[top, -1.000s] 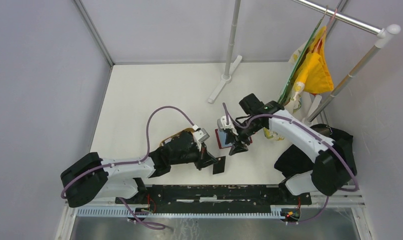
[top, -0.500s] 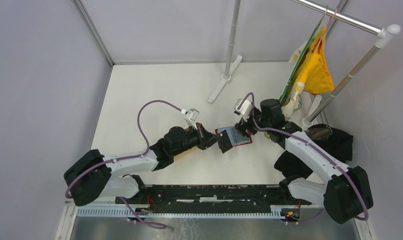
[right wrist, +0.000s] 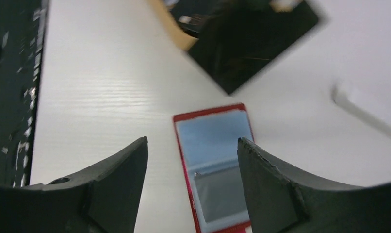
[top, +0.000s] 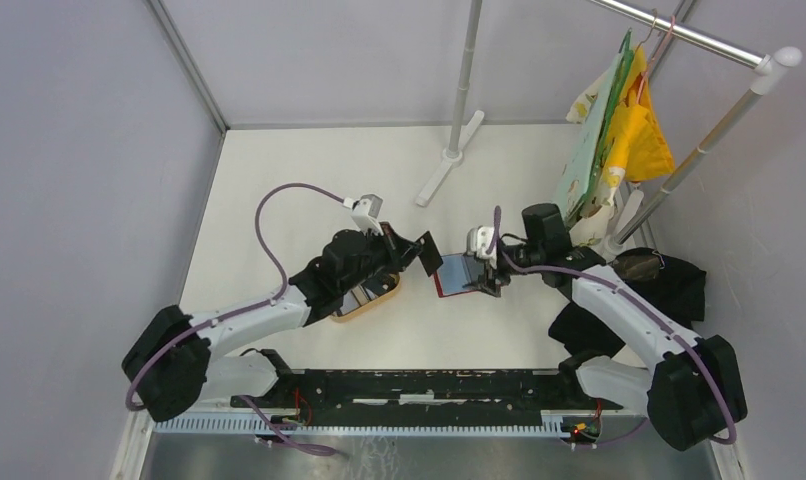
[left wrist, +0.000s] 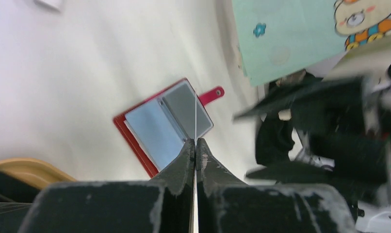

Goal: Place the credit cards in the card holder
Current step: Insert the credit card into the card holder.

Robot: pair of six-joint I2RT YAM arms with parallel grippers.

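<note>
1. A black credit card [top: 431, 253] was clamped edge-on in the left end effector [left wrist: 195, 144], just beside the card holder [top: 457, 276].
2. The card holder was laid open on the table [top: 309, 180], below the right end effector [right wrist: 193, 143], whose fingers were spread apart.

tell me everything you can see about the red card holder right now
The card holder is a small red, leather-looking wallet lying open and flat on the white table, between the two arms. Inside are two grey-blue pocket panels, one paler than the other, framed by a red border. A red snap tab sticks out from one edge. The open right gripper hangs over it without touching it. The left gripper holds a black card just beside it.
</note>
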